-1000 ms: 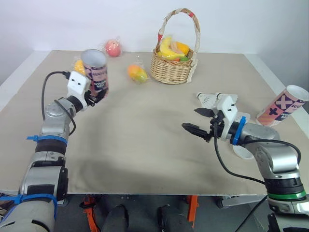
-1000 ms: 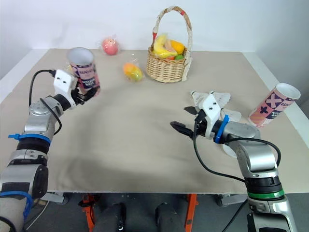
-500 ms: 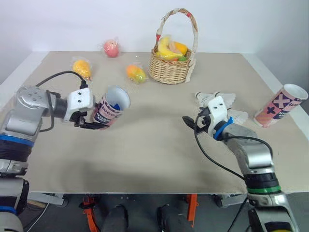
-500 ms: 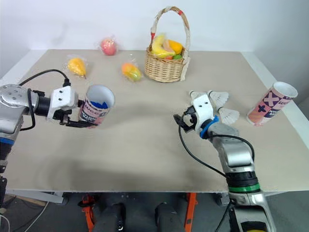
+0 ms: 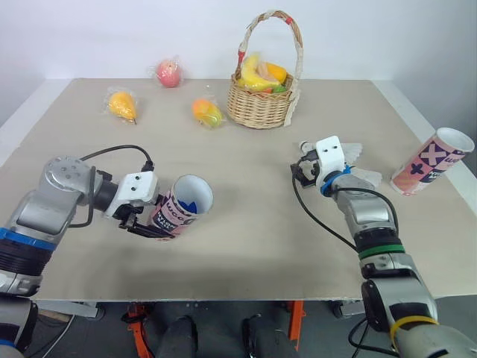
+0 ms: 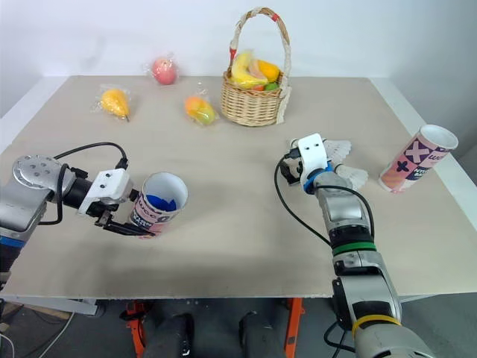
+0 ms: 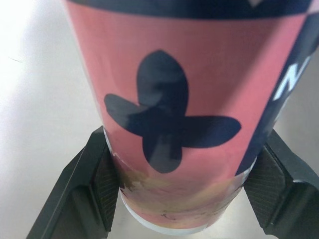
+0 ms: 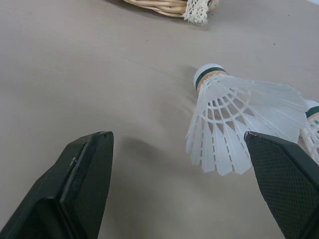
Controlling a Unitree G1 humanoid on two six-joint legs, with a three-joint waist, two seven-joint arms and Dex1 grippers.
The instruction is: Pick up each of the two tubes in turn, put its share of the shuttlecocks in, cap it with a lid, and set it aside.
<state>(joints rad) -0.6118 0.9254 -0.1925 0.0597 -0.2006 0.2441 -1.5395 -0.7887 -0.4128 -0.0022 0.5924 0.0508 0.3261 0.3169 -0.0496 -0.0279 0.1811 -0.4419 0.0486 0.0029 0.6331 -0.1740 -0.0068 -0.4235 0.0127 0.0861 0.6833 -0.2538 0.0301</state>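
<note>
A pink patterned tube is being gripped near its closed end by the left gripper, with both black fingers pressed against its sides, at the front left of the table. The tube is being held tilted, its open mouth raised toward the table's centre, and something blue is showing inside. The right gripper is being held wide open and empty, low over the table, just beside two white shuttlecocks. A second tube is standing at the table's right edge, well apart from a fruit basket at the back.
</note>
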